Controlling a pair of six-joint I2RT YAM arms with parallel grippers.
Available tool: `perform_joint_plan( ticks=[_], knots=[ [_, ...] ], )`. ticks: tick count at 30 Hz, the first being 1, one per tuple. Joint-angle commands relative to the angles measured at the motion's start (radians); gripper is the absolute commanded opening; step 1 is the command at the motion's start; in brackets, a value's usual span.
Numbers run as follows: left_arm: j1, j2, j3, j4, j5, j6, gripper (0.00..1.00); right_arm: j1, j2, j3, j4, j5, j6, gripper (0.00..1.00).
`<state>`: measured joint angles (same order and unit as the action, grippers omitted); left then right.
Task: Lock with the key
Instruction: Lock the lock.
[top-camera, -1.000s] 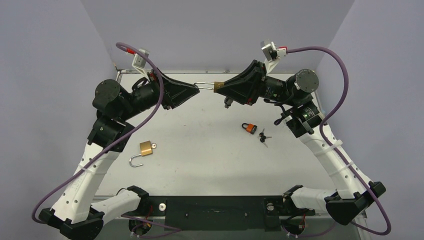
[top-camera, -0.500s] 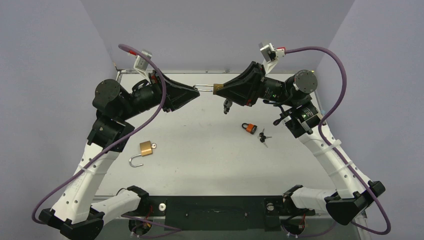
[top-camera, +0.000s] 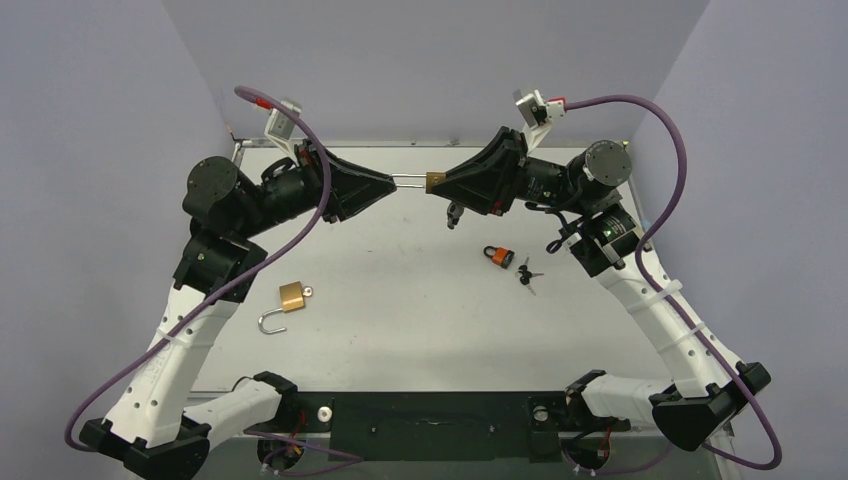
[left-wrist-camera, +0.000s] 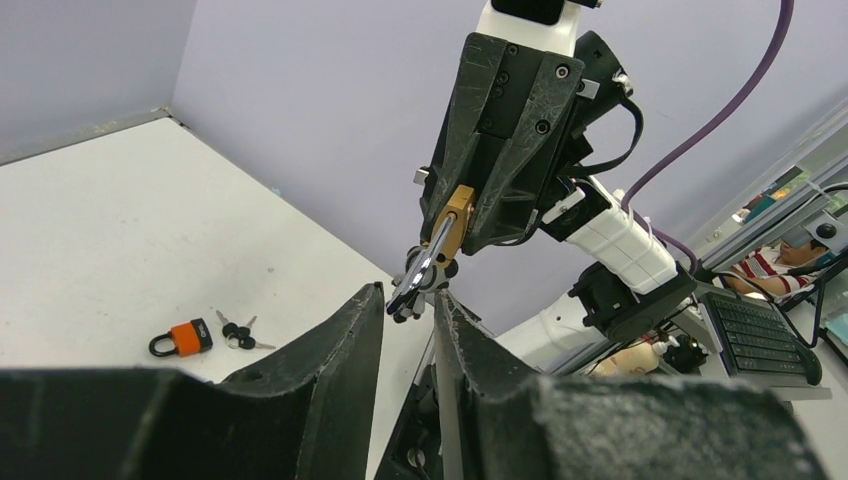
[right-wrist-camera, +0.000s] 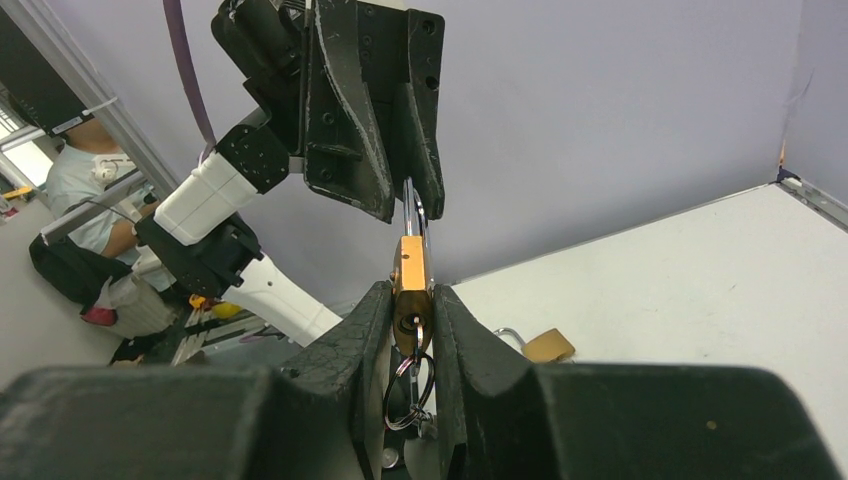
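A brass padlock (top-camera: 435, 182) hangs in mid-air between both grippers, above the far part of the table. My right gripper (top-camera: 432, 184) is shut on its brass body (right-wrist-camera: 410, 280). A key sits in the keyhole, and its ring and spare keys (right-wrist-camera: 412, 385) dangle below (top-camera: 454, 212). The silver shackle (top-camera: 410, 182) points left into my left gripper (top-camera: 393, 183), which is closing on its end (left-wrist-camera: 420, 270). In the left wrist view the brass body (left-wrist-camera: 458, 212) shows just beyond the fingertips.
An orange padlock (top-camera: 499, 255) and a small bunch of keys (top-camera: 526, 274) lie right of centre on the table; they also show in the left wrist view (left-wrist-camera: 180, 338). A second brass padlock (top-camera: 291, 296) with its shackle open lies left of centre.
Both grippers and the held padlock have barely moved. The dangling keys have swung a little under the right gripper.
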<state>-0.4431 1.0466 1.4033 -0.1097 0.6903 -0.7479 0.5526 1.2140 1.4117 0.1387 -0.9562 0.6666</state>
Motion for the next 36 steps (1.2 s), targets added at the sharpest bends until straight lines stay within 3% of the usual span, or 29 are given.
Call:
perform_joint_plan(
  ticks=[1, 10, 36],
  knots=[
    [0.007, 0.003, 0.039, 0.045, 0.034, -0.003, 0.21, 0.009, -0.033, 0.006, 0.031, -0.005, -0.019, 0.0],
    [0.007, 0.003, 0.027, 0.035, 0.026, 0.01, 0.0, 0.016, -0.028, 0.007, 0.019, -0.008, -0.025, 0.0],
    [-0.077, 0.021, -0.048, 0.137, 0.01, 0.023, 0.0, 0.108, 0.042, 0.013, 0.041, 0.098, 0.038, 0.0]
  ],
)
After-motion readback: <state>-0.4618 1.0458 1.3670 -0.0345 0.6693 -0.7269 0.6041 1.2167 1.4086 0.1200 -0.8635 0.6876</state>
